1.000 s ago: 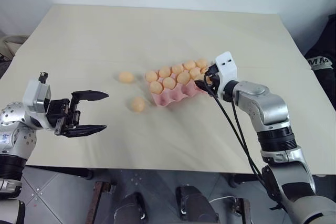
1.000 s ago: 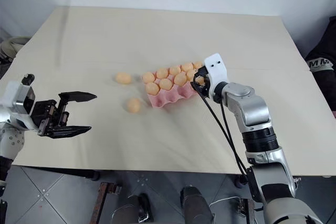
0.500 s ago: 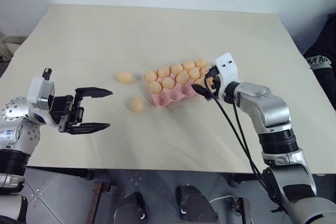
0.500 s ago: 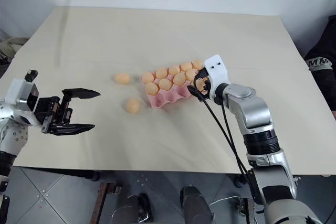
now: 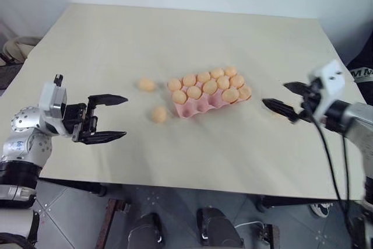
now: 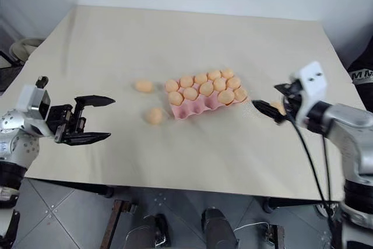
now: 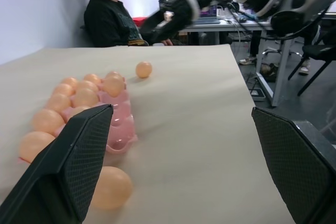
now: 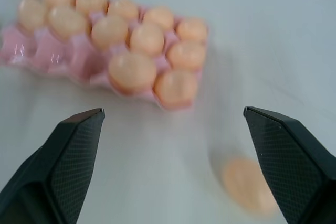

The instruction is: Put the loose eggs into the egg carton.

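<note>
Filling most of its cups already, the egg carton sits mid-table with three loose eggs left outside it, two to its left and one at its right, while the left gripper and right gripper hang spread and empty.

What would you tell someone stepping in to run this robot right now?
Left claw: open, empty, hanging over the table to the left of the eggs.
Right claw: open, empty, to the right of the egg carton.
Carton: mid-table, most cups filled; a few empty cups are left in the row nearest the robot.
Loose eggs: one far-left egg and one nearer egg lie on the table to the left of the carton; a third egg lies to its right, close by the right claw.
Left to do: pick up those three and seat them in the empty cups.
</note>
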Robot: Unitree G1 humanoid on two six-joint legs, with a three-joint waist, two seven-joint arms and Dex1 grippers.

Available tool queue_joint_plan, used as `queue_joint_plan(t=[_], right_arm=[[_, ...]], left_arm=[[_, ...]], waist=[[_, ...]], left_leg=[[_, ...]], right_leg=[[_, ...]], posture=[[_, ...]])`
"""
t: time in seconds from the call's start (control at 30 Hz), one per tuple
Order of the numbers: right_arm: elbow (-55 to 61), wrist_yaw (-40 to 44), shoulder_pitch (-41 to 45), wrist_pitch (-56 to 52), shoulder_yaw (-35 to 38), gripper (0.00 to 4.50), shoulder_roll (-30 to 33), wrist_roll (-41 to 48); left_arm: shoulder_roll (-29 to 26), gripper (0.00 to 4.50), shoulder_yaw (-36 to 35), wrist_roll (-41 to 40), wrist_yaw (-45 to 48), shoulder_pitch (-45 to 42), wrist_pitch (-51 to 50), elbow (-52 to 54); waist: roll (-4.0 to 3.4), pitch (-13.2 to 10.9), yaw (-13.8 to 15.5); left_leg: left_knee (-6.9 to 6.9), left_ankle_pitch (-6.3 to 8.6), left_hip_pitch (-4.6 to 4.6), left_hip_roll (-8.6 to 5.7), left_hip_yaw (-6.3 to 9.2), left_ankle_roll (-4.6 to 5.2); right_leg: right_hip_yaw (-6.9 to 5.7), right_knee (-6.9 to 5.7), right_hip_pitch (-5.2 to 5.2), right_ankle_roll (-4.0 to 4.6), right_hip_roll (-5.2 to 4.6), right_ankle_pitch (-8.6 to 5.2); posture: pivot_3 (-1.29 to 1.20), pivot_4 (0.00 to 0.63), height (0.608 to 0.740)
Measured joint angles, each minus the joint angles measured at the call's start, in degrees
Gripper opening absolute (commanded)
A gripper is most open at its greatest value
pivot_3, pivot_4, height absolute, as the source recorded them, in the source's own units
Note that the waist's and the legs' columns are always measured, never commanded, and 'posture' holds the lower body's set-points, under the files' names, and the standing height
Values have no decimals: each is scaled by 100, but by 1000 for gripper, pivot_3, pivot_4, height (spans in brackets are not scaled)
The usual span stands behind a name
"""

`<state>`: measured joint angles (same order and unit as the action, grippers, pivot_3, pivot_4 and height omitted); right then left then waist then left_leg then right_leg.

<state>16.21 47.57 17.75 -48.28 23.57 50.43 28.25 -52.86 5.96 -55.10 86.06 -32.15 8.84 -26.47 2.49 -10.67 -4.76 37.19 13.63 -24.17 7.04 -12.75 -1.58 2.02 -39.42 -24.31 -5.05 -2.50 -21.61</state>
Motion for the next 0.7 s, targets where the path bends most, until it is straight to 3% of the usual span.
queue_joint_plan(t=[0.17, 0.4, 0.5, 0.7], right_arm=[[-542, 752, -1003, 838, 891, 4442, 429, -35], [-1292, 1494, -1608, 1433, 1173, 4442, 787, -60], [-1647, 1658, -1545, 1693, 1138, 4442, 875, -91], [-2537, 1551, -563, 2230, 324, 4442, 753, -400]], left_arm=[[139, 4500, 146, 50, 0, -197, 98, -225], [191, 4500, 182, 78, 0, -282, 180, -357], [190, 4500, 182, 79, 0, -292, 181, -366], [171, 4500, 175, 89, 0, -292, 187, -379]], waist=[[0, 0, -13], [-7, -5, -24], [-7, -5, -27], [-11, -7, -62]], left_leg=[[10, 0, 19, 1, 13, 1], [0, 2, 88, -5, 14, 7], [2, 1, 90, -5, 16, 10], [2, -1, 91, -4, 17, 11]], right_leg=[[-8, 4, 31, -2, 3, 1], [-1, 13, 99, -1, -4, 2], [-1, 13, 104, -2, -5, 4], [-1, 12, 103, -3, -6, 5]], posture=[[0, 150, 740], [0, 150, 740], [0, 150, 740], [0, 150, 740]])
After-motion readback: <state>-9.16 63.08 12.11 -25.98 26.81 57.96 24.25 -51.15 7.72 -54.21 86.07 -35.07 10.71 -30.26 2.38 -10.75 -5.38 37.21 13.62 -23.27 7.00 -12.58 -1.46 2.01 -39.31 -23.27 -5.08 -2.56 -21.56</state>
